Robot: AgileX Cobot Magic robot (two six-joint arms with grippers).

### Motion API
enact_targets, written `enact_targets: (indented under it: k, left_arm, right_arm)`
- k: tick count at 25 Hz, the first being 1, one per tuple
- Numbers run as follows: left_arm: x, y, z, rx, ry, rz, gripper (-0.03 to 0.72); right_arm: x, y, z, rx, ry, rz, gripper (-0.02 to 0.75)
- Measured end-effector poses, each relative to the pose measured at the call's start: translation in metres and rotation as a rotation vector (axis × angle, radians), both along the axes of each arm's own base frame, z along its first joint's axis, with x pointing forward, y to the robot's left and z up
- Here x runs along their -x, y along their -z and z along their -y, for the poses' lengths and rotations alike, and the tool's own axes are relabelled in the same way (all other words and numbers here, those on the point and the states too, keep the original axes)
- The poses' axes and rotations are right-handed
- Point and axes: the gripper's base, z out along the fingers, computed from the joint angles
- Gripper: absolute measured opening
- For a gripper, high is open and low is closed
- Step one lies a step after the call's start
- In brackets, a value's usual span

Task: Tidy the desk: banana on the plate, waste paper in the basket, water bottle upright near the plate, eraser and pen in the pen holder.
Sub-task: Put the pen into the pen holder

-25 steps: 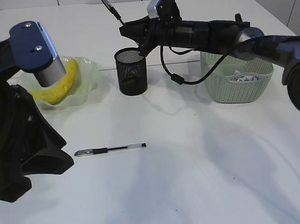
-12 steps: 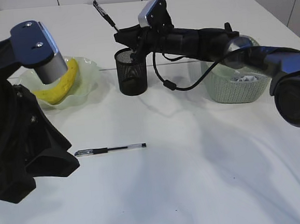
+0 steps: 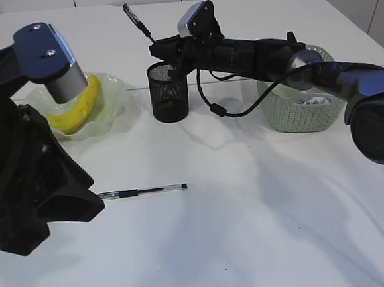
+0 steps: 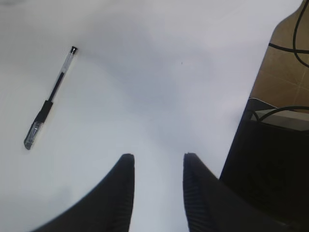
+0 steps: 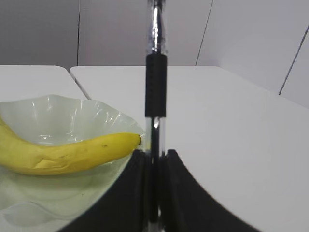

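- Two arms, and I go by the right one first: it reaches across the desk [image 3: 265,231] from the basket [image 3: 302,111] side, and its right gripper [image 3: 172,54] sits just above the rim of the pen holder [image 3: 169,92].
- That gripper is clamped shut on a held pen [image 5: 155,96]; the pen's long axis runs steeply up and away from the jaws, its free end slanting up-left over the holder.
- I judge the drop turns on the lower tip sitting inside the holder's mouth; from my view I cannot quite tell whether it is.
- My left gripper [image 4: 157,166] hangs part open with nothing in it.
- The loose pen [image 3: 142,190] lies flat just right of the left arm, long axis side to side, so that arm is nearer.
- The banana [image 3: 76,109] lies in the plate [image 3: 111,90].
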Motion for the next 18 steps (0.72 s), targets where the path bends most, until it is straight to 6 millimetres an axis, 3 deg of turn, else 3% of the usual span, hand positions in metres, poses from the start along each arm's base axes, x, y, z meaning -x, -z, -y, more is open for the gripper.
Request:
enact_targets:
  k: [18]
  left_arm:
    - [-0.0007,-0.0004,0.0004,0.006,-0.002,0.008,0.245]
  right_arm:
    - [-0.0010,0.0004,0.0007,0.004,0.013,-0.002,0.050]
